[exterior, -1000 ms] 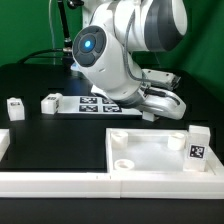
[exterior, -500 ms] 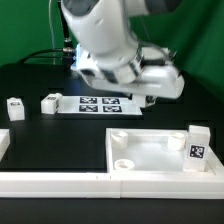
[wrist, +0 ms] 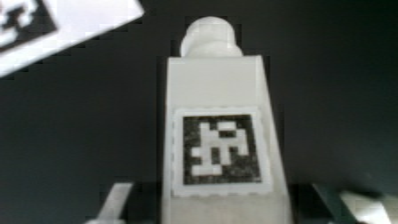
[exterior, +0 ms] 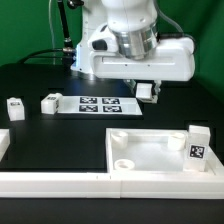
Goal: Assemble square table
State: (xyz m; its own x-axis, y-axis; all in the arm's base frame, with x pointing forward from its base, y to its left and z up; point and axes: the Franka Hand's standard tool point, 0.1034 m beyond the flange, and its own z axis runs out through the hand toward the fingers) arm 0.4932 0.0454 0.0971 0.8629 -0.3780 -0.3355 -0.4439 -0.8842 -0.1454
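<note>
One held leg [wrist: 217, 120] sits in the pincer [exterior: 146, 88], a short white block with a black-and-white tag [wrist: 215, 148] on the face turned to the wrist camera and a rounded peg at its far end. The fingers [wrist: 118, 200] press on its two sides, so the pincer is clamped on it. It seems to hang clear of the bench [exterior: 40, 140], though I cannot tell how far.

The tabletop [exterior: 160, 145], a white square tray with a raised rim, lies below the pincer and nearer the exterior camera. A standing leg [exterior: 197, 148] is upright at its corner on the exterior view's right. Open round sockets [exterior: 122, 161] show on the side toward the exterior view's left. The marker board [exterior: 100, 103] lies just beside the pincer, and beyond it, well apart, rest two loose legs [exterior: 14, 108] [exterior: 50, 102]. White rails [exterior: 50, 182] run along the bench's near edge.

The likely next step is carrying the held leg to an open socket. The grip takes only the end of the block away from the peg, so it could twist or slip during a swing. If the peg then meets the socket tilted or off centre, it would probably jam on the rim or push the tabletop aside. A low path might also clip the standing leg.
</note>
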